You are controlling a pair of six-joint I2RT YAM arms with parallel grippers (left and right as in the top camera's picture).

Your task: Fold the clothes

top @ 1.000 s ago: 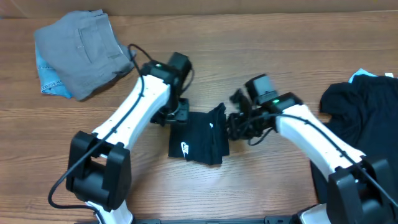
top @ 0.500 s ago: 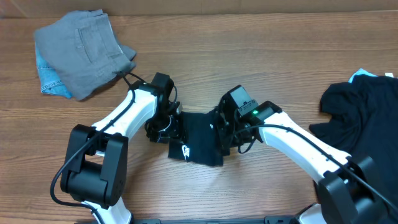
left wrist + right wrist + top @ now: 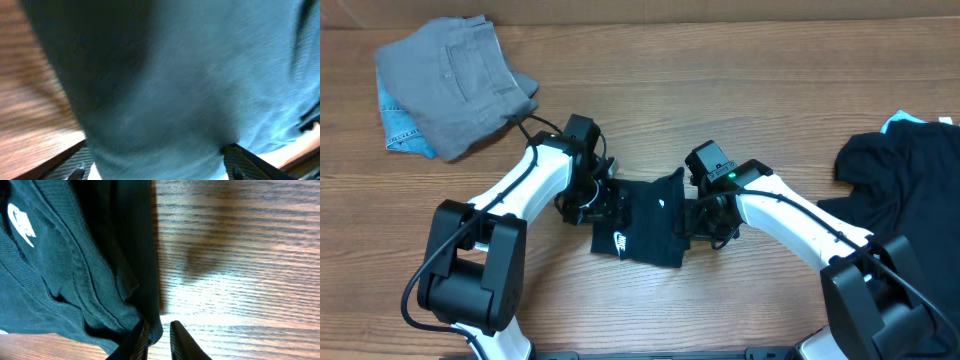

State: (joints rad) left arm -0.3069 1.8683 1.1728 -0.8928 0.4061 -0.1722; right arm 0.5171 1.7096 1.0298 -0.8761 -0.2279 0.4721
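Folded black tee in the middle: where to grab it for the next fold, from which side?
Take the folded black tee by its right edge, coming in low from the right. The stacked layers end there unevenly, and its upper corner looks lifted off the table.

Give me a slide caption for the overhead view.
Left gripper and right gripper flank a folded black T-shirt, the right at its edge; grey garment left, black heap right.

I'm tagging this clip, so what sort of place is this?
Probably a robotics lab bench for laundry folding: left arm and right arm at a wood-grain table, a black T-shirt between them, a grey folded garment and black pile aside.
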